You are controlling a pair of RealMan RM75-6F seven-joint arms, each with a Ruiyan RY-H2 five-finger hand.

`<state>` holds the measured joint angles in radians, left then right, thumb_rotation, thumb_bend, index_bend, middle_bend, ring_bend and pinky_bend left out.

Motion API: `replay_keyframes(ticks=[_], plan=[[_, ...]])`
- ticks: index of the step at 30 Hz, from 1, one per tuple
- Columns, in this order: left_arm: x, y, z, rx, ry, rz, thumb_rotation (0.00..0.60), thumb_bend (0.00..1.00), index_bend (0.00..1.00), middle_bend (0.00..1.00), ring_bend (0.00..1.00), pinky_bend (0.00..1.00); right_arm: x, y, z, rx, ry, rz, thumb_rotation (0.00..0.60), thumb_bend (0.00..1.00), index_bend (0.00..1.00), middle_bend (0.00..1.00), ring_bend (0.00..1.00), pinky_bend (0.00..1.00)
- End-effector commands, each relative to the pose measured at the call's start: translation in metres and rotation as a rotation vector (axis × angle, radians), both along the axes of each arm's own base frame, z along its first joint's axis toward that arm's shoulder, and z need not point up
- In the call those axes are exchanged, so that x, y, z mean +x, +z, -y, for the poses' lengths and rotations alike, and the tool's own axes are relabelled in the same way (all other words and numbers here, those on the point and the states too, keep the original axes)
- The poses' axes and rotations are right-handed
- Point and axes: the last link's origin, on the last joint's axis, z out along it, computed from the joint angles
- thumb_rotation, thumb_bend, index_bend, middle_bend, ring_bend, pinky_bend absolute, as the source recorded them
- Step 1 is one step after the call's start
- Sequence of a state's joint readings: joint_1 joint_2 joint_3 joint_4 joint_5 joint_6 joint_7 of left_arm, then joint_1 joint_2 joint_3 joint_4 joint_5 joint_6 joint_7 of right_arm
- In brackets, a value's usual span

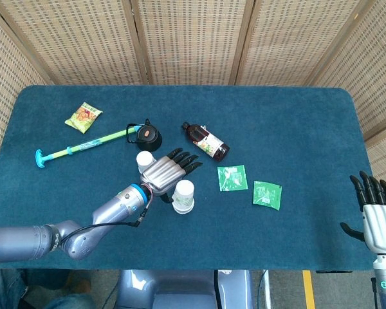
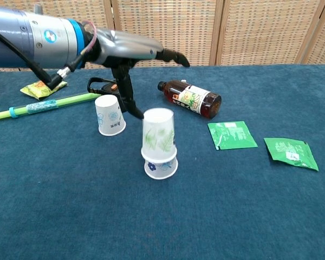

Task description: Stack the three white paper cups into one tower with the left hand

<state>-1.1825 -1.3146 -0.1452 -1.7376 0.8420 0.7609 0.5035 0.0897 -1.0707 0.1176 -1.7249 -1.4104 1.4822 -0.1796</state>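
Two white paper cups with flower prints stand upside down as one stack [image 2: 160, 142] [image 1: 184, 196] in the middle of the table. The third cup [image 2: 110, 114] [image 1: 145, 161] stands upside down alone, to the left and a bit behind. My left hand [image 2: 131, 51] [image 1: 168, 170] hovers above and behind the stack, fingers spread flat, holding nothing and not touching either cup. My right hand [image 1: 373, 209] shows only in the head view, at the table's front right edge, with fingers straight and nothing in it.
A brown bottle [image 2: 190, 100] lies behind the stack. Two green sachets [image 2: 232, 134] [image 2: 291, 152] lie to the right. A black lid [image 1: 148, 135], a green and blue stick [image 2: 40, 104] and a snack packet [image 1: 83, 116] lie at the back left.
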Motion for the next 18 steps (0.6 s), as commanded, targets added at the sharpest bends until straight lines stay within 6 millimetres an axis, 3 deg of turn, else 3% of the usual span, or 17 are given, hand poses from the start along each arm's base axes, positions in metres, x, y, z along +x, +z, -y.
replay_keyframes(ticks=[1,7,10,13,18], plan=[[-0.006,0.010,-0.014,0.077,0.000,0.001,0.600,0.00,0.00,0.00,0.00,0.00,0.000,0.000,0.000,0.002,-0.001,-0.001,0.600,0.00,0.00,0.00,0.00,0.00],[-0.032,0.014,-0.046,0.157,0.101,-0.027,0.600,0.00,0.00,0.00,0.00,0.01,-0.001,-0.001,0.001,0.005,-0.008,-0.001,0.600,0.00,0.00,0.00,0.00,0.00],[-0.052,0.010,-0.063,0.199,0.158,-0.056,0.600,0.00,0.01,0.00,0.00,0.06,-0.002,-0.001,0.002,0.007,-0.012,-0.002,0.600,0.00,0.00,0.00,0.00,0.00],[-0.066,0.007,-0.071,0.209,0.195,-0.064,0.600,0.00,0.10,0.02,0.03,0.13,-0.003,-0.001,0.003,0.007,-0.013,-0.002,0.600,0.00,0.00,0.00,0.00,0.00],[-0.092,0.000,-0.080,0.215,0.248,-0.069,0.600,0.00,0.27,0.15,0.16,0.24,-0.004,-0.002,0.003,0.009,-0.021,-0.004,0.600,0.00,0.00,0.00,0.00,0.00]])
